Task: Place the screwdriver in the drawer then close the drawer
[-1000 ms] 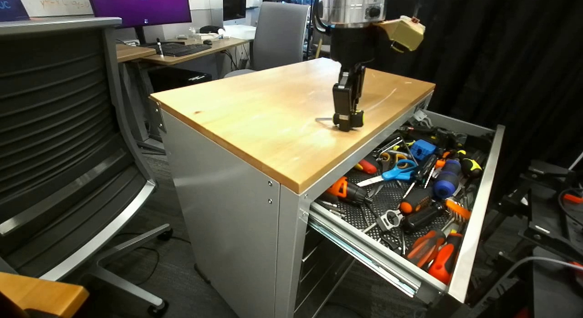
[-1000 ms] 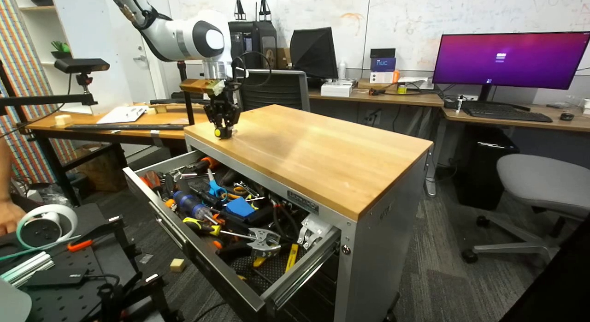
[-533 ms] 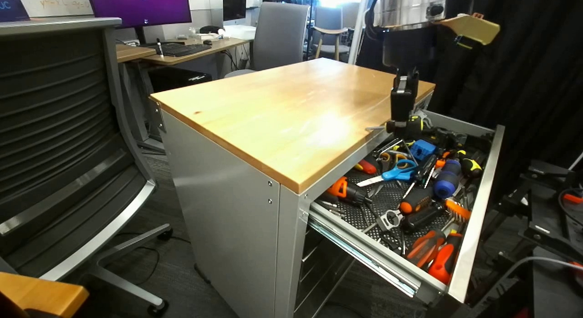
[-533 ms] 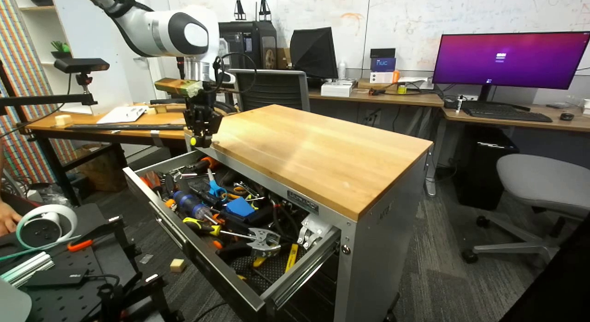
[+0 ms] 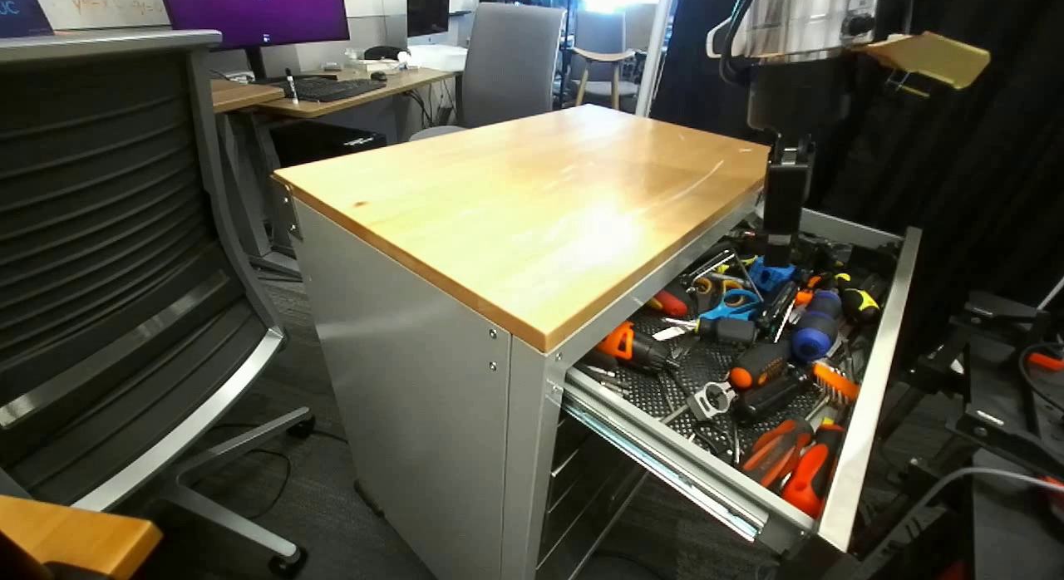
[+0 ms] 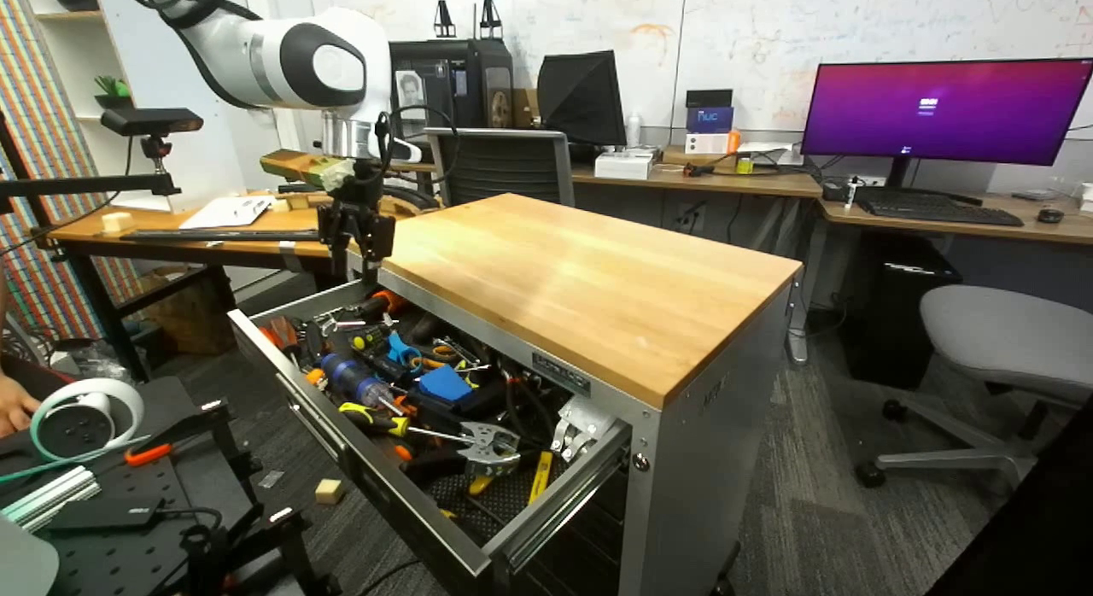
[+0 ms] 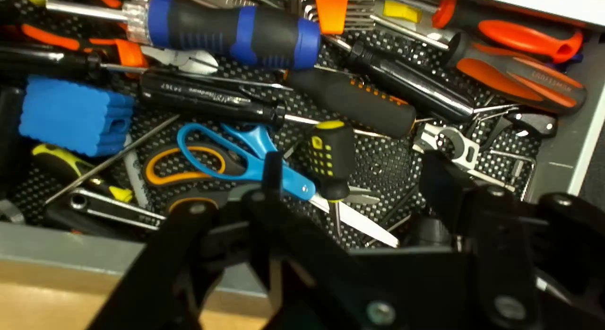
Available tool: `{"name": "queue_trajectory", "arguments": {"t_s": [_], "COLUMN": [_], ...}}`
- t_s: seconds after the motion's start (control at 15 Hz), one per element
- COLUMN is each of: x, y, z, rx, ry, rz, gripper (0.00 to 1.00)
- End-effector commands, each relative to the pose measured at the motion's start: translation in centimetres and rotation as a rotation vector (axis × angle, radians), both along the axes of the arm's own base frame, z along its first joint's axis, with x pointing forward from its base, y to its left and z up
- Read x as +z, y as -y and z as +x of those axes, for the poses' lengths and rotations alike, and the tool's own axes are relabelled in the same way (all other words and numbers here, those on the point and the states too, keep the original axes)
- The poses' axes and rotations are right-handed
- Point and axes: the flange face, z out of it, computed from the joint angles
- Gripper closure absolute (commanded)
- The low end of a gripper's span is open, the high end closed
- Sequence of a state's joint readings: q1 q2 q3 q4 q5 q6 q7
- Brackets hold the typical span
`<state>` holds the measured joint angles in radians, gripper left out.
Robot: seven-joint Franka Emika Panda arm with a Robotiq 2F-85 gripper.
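The screwdriver (image 7: 333,152), stubby and black with yellow spots, lies in the open drawer (image 5: 874,380) on top of blue scissors. It also shows in both exterior views (image 5: 733,330) (image 6: 367,338). In the wrist view it sits between the two spread fingers but touches neither. My gripper (image 7: 354,176) is open and empty. In both exterior views the gripper (image 5: 780,254) (image 6: 369,267) hangs over the far part of the drawer, just off the wooden top's edge. The drawer also shows pulled out in an exterior view (image 6: 359,459).
Blue scissors (image 7: 264,167), a blue block (image 7: 75,115), a large blue-black screwdriver (image 7: 236,30) and orange-handled tools (image 7: 520,79) fill the drawer. The wooden cabinet top (image 5: 532,198) borders it. A black cart (image 6: 128,493) with loose items stands in front of the drawer.
The gripper moved off the wooden top to over the drawer while shut on the screwdriver. It then opened, and the screwdriver now lies on the scissors in the drawer.
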<state>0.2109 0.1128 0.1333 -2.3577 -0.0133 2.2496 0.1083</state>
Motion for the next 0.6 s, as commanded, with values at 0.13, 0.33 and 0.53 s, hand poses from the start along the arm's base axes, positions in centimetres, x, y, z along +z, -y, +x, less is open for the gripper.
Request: {"name": "queue_trajectory", "arguments": {"t_s": [0.13, 0.33, 0.53], "x": [-3.1, -6.6, -9.7], "y": [3.7, 5.0, 5.2], "z": [-4.3, -6.0, -6.9], "rx": [-0.101, -0.157, -0.171], "ry": [-0.285, -0.439, -0.525], "rz": [0.097, 0.108, 0.079], "gripper": [0.0, 0.08, 0.33]}}
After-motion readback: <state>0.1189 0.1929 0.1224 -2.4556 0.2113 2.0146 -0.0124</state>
